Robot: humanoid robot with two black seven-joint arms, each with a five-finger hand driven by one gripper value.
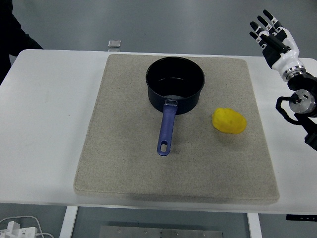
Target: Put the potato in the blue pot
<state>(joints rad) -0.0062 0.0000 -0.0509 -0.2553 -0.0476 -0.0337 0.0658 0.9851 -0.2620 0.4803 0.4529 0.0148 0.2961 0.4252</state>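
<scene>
White surface (44, 114) carrying a grey mat (124, 168), on it the blue pot (174, 84) with handle toward the near edge, the yellow potato (229, 120) just right of it on the mat, and the right hand (274, 42) raised at far right, fingers spread, holding nothing.

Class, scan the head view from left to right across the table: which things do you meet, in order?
Person's dark sleeve at the far left edge → pot, handle pointing toward the near edge → potato → right hand, fingers spread, holding nothing.
</scene>
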